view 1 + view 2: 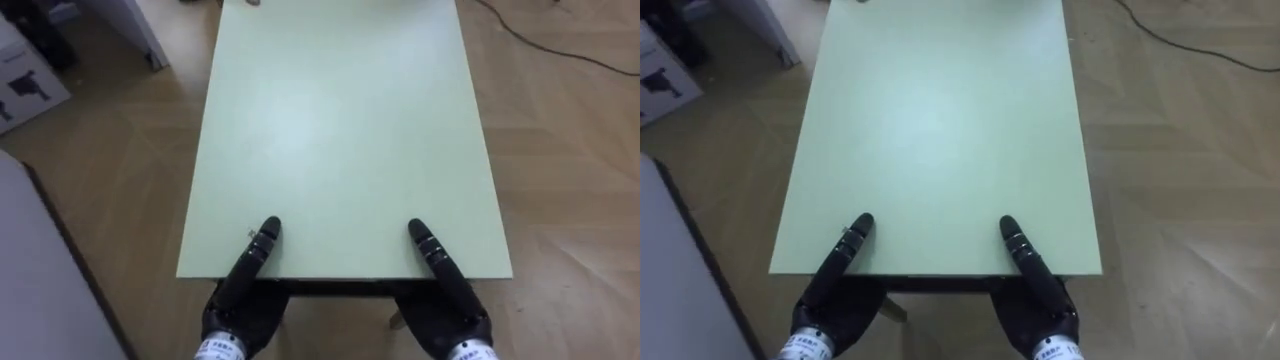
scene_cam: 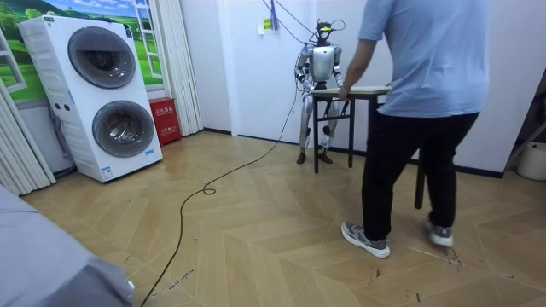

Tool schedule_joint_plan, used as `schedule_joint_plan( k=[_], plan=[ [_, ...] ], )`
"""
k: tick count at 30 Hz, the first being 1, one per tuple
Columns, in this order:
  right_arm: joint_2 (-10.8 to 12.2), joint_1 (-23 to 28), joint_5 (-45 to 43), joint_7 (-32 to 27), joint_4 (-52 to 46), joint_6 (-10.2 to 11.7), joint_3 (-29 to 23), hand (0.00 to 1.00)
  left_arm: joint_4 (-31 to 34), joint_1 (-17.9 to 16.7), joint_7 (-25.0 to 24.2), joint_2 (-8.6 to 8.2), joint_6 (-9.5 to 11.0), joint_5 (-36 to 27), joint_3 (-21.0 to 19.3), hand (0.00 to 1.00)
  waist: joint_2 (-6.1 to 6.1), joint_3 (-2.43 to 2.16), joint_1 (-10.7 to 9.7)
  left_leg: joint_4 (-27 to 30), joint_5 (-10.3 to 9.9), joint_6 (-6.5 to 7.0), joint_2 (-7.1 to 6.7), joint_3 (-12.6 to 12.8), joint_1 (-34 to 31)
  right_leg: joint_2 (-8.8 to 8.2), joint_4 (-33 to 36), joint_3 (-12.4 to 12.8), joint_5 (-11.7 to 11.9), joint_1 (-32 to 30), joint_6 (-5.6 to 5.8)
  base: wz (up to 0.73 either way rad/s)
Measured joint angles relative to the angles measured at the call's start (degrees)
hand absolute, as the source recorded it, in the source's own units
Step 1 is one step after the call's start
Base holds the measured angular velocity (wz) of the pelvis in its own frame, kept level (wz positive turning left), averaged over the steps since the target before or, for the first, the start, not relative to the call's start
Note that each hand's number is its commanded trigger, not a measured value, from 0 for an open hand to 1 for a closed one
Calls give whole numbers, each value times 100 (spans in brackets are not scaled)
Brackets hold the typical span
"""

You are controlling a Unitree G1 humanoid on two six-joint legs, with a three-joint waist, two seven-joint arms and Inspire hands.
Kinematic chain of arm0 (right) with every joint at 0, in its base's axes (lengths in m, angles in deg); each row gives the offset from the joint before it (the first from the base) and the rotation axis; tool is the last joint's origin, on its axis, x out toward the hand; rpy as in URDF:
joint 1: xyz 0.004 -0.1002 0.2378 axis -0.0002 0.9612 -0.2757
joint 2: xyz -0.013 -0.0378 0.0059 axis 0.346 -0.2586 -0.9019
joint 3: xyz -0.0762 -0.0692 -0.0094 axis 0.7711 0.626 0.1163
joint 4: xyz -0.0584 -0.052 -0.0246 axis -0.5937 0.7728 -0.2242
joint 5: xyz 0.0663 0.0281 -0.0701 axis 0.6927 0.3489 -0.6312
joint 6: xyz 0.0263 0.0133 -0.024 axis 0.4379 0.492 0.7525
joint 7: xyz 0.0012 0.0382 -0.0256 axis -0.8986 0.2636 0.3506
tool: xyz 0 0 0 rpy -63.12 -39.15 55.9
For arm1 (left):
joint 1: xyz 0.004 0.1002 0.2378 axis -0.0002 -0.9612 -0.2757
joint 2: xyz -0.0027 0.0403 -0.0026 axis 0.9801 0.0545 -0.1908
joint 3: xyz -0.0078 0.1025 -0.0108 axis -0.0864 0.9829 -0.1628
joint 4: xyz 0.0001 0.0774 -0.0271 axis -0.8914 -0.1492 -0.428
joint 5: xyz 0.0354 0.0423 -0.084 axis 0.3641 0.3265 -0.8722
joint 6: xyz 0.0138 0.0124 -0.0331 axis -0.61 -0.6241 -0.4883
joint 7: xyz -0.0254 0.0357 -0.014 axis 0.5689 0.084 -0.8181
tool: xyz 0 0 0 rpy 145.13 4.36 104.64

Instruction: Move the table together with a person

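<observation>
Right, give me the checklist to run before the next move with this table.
1. Left hand at the near edge of the table: ok.
2. Right hand at the same edge: ok.
3. Hold beneath that edge: cannot tell, it is hidden under the top.
4. Person at the far end, one hand on the table: ok.
5. Table legs off the floor: cannot tell.
6. Box on the floor to the left, apart from the table: ok.

Floor (image 1: 570, 180) R of table (image 1: 340, 130) open; L side tight: box (image 1: 25, 85), grey wall (image 1: 40, 290).
</observation>
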Motion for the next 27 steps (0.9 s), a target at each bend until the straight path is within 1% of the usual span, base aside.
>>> schedule_joint_plan(
  k=[1,2,3,4,5,6,7,8,9,10,11,12,13,15,16,18,20,22,23,24,25,26,27],
  plan=[
    [-4,2,-1,2,-1,-1,-6,100,0,-7,-11,-2,13,3,8,100,-4,3,-58,-9,20,22,-39,-83,-40,-12,80,-72,-54,72,49,87],
    [-5,4,1,6,-1,-3,-4,100,-1,-7,-11,1,16,2,10,100,-13,3,-73,-21,34,38,-72,-145,-53,-13,82,-64,-78,126,77,103],
    [8,6,2,7,-7,-2,5,100,0,-3,-10,-14,44,4,17,100,-52,5,-133,-53,79,62,-176,-335,-56,0,65,32,-137,215,131,107],
    [38,5,1,7,-6,0,-1,100,0,8,-10,-40,79,12,31,100,-105,3,-219,-55,105,87,-283,-529,-78,18,47,210,-204,281,192,104],
    [45,4,0,7,-6,4,0,100,0,15,-10,-37,107,12,46,100,-130,2,-253,-33,120,95,-336,-635,-89,30,46,336,-232,300,220,96],
    [46,5,5,25,-6,45,6,100,-1,49,-7,-23,158,9,92,100,-153,7,-280,22,132,107,-426,-824,-127,44,52,504,-256,339,254,81],
    [51,5,30,23,-4,61,9,100,9,56,-4,-10,200,22,133,100,-161,5,-272,45,136,114,-481,-988,-132,73,75,652,-256,373,252,75],
    [50,6,39,22,4,61,7,100,29,56,31,1,220,36,155,100,-162,6,-262,57,139,117,-502,-1055,-130,82,95,706,-260,391,245,58],
    [65,4,41,22,4,62,20,100,33,67,61,5,223,74,157,100,-184,15,-234,59,144,120,-522,-1133,-116,108,136,882,-285,371,201,49],
    [101,4,35,17,5,62,36,100,46,66,61,43,249,87,157,100,-226,13,-193,57,148,114,-551,-1214,-113,174,42,1123,-309,429,158,47],
    [113,5,36,15,5,62,36,100,70,65,61,68,255,94,147,100,-250,9,-174,54,154,105,-571,-1266,-113,211,-47,1220,-311,483,153,44],
    [121,-1,55,15,3,59,37,100,113,65,69,115,257,93,143,100,-290,9,-134,48,165,88,-597,-1356,-115,257,-192,1288,-311,569,148,41],
    [118,0,76,15,4,55,37,100,118,65,72,136,257,74,151,100,-312,11,-92,50,172,75,-606,-1431,-112,304,-343,1293,-302,672,133,38],
    [92,-1,179,15,3,55,65,100,117,65,72,163,256,60,150,100,-337,9,-72,50,196,38,-628,-1563,-115,382,-569,1317,-279,837,97,47],
    [71,2,188,15,4,55,87,100,118,61,79,170,256,60,151,100,-344,10,-63,49,211,15,-622,-1607,-117,455,-664,1422,-264,903,72,50],
    [41,2,184,14,5,55,95,100,118,49,94,189,254,50,158,100,-344,10,-37,50,232,-18,-608,-1628,-137,522,-688,1603,-267,941,62,47],
    [-11,11,214,-14,5,56,102,100,118,48,147,189,251,48,194,100,-345,11,-16,56,254,-41,-596,-1617,-145,566,-734,1601,-286,1036,29,53],
    [-28,11,229,-43,5,56,105,100,118,53,193,184,239,41,206,100,-349,12,-6,44,327,-70,-565,-1579,-203,641,-770,1599,-313,1081,-58,57],
    [-31,12,229,-46,5,57,104,100,118,55,204,178,231,41,206,100,-349,12,-14,39,346,-74,-564,-1579,-220,661,-771,1603,-321,1089,-74,64],
    [-64,11,232,-53,6,59,91,100,118,72,218,169,218,48,206,100,-348,11,-31,39,376,-79,-531,-1516,-262,702,-769,1622,-332,1095,-118,63],
    [-63,7,233,-55,6,59,83,100,125,81,219,174,213,46,200,100,-345,10,-47,59,392,-63,-453,-1254,-336,743,-772,1620,-350,1085,-156,63],
    [-62,2,234,-55,4,59,80,100,127,89,219,175,208,46,195,100,-343,8,-50,66,406,-40,-389,-1056,-382,764,-773,1617,-360,1068,-174,60],
    [-68,-18,240,-54,-2,65,78,100,128,116,218,185,205,48,195,100,-338,6,-53,67,431,0,-286,-717,-452,810,-784,1600,-370,1054,-192,55]
  ],
)
